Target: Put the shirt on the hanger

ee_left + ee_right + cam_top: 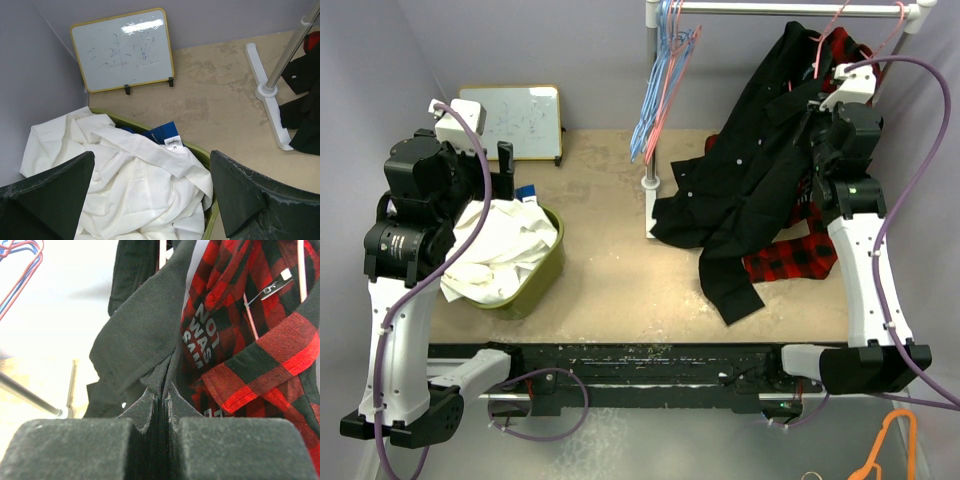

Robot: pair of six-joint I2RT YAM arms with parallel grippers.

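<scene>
The black shirt (pixel 740 190) hangs from the rail at the back right and trails down onto the table. My right gripper (pixel 817 115) is shut on a fold of its upper edge near the collar; in the right wrist view the gripper (pixel 162 392) pinches the black shirt (pixel 140 335). The pink hanger (pixel 822 48) hangs on the rail just above, its lower part hidden by black cloth. My left gripper (pixel 492 172) is open and empty above the white garment (pixel 135 195); the left wrist view shows the gripper (pixel 152 162) with its jaws wide apart.
A red-and-black plaid shirt (pixel 260 340) hangs behind the black one on another pink hanger (pixel 892 30). Light-blue hangers (pixel 658 85) hang on the rail's left end above the rack foot (pixel 651 205). A green basket (pixel 545 265), a whiteboard (pixel 515 122) and an orange hanger (pixel 890 445) are also there.
</scene>
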